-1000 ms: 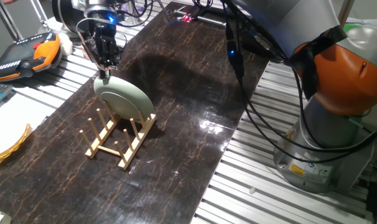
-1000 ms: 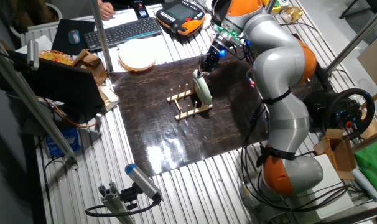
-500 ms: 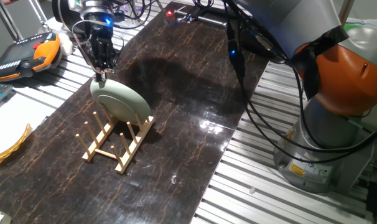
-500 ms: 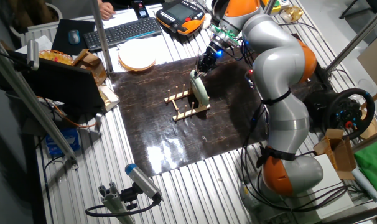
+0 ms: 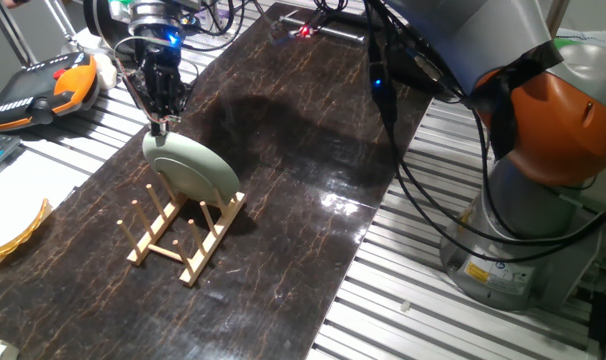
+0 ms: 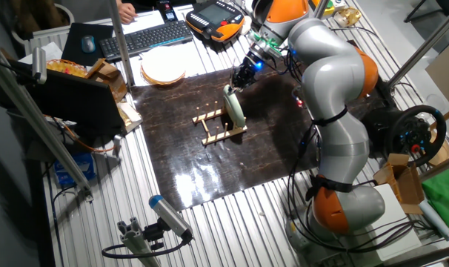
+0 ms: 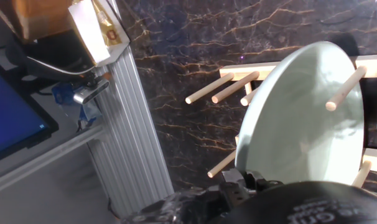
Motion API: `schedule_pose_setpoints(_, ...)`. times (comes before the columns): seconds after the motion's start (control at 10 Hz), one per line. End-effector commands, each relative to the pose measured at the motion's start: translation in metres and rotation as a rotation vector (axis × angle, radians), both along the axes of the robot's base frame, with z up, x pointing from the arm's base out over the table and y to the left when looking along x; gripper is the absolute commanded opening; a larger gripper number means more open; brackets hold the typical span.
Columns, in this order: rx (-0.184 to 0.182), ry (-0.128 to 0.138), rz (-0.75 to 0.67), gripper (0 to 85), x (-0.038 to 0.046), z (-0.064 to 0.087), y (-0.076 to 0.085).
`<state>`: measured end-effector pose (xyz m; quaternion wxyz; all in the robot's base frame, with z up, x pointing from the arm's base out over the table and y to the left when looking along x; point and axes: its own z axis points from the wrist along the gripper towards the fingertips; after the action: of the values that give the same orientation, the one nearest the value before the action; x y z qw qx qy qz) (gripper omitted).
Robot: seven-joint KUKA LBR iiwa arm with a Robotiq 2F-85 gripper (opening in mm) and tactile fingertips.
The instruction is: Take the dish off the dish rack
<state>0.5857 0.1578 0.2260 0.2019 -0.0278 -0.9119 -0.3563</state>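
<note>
Gripper [image 5: 160, 124] clamps the dish's [image 5: 191, 170] top rim at a slant; dish stands on edge between the rack's [image 5: 179, 238] pegs.

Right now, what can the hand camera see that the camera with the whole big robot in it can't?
Only the hand view shows a blue screen and a peg crossing the dish's face. Only the other fixed view shows the whole arm, a keyboard and the yellowish plate. Both show the dish standing in the dish rack.
</note>
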Motion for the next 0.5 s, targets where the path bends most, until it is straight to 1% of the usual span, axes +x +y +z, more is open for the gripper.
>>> schedule_pose_setpoints(0.0, 0.000, 0.001, -0.005, 1.0, -0.0002, 0.0006, 0.0021)
schedule_pose_setpoints(0.1, 0.000, 0.001, -0.017, 1.0, -0.0008, 0.0012, 0.0060)
schedule_pose_setpoints(0.2, -0.003, -0.007, -0.033, 1.0, -0.0013, 0.0011, 0.0083)
schedule_pose_setpoints(0.4, 0.015, -0.008, -0.068, 1.0, -0.0004, 0.0000, 0.0086)
